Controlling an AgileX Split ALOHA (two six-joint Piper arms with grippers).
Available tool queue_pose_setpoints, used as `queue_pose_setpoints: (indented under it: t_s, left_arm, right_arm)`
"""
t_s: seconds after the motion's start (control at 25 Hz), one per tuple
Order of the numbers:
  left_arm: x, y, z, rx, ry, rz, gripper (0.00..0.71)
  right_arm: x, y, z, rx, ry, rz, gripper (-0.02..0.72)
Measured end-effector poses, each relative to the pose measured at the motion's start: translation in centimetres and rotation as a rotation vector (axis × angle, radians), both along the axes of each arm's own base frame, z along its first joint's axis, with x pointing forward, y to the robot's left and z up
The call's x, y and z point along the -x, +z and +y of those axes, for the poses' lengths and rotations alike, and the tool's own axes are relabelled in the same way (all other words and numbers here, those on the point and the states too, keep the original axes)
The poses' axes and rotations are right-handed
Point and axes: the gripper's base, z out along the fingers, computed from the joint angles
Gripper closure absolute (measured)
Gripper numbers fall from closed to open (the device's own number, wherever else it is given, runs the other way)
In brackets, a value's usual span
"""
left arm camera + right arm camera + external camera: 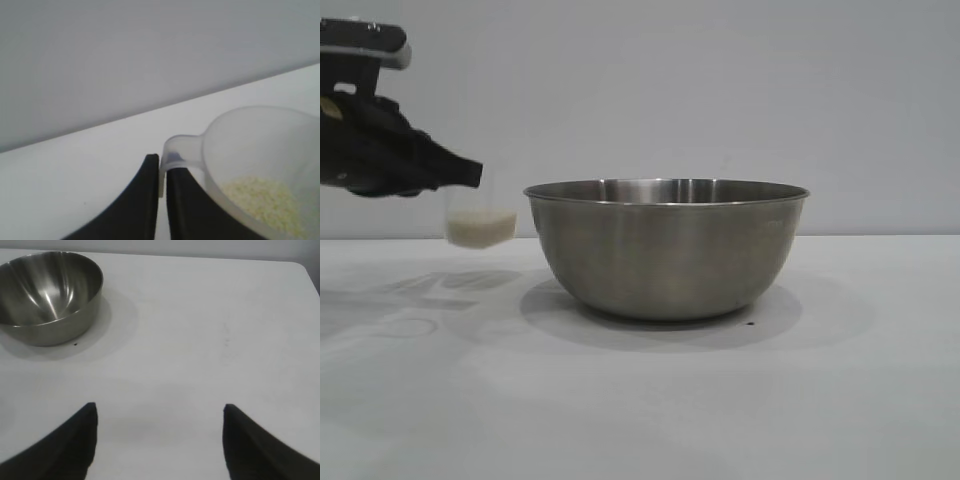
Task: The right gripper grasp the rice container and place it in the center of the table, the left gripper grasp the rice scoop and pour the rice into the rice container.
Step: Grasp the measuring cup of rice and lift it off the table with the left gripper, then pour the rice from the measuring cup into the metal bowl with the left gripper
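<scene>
Rice (480, 228) sits in the bottom of the scoop (478, 218), a low off-white heap, and the scoop hangs upright clear of the table (640, 400), at about nine o'clock from the bowl (666, 250) in the exterior view. Its rim stands roughly level with the bowl's rim, and a gap shows between the two. The left gripper (470, 172) comes in level from the left edge of that view; its fingers (145, 200) are pinched together on the scoop's loop handle, as the left wrist view shows, with the cup just past the fingertips. The bowl rests on the table near the middle, and from what its inside shows in the right wrist view it holds nothing, though the very bottom is partly hidden by the near wall. A dark speck (750, 322) lies on the table at the bowl's foot. The right gripper (160, 440) hangs over bare table well apart from the bowl, jaws spread wide and holding nothing.
</scene>
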Motion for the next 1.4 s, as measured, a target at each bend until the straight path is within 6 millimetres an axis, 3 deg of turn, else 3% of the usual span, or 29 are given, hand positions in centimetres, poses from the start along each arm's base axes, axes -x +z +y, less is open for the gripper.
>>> queue_pose_setpoints:
  t_s: [0.16, 0.4, 0.92, 1.4]
  left_arm:
    - [0.5, 2.6, -0.6, -0.052, -0.073, -0.095, 0.710]
    - [0.5, 4.5, -2.2, -0.183, -0.234, -0.218, 0.710]
    - [1.4, 4.9, -4.6, -0.568, -0.506, -0.472, 0.710]
    - [1.8, 4.7, -5.0, -0.964, -0.525, -0.745, 0.710]
  right_arm:
    - [0.0, 0.0, 0.0, 0.000, 0.000, 0.000, 0.253]
    - [0.0, 0.0, 0.0, 0.000, 0.000, 0.000, 0.253]
    - [0.0, 0.0, 0.0, 0.000, 0.000, 0.000, 0.253]
    - [0.0, 0.0, 0.0, 0.000, 0.000, 0.000, 0.253]
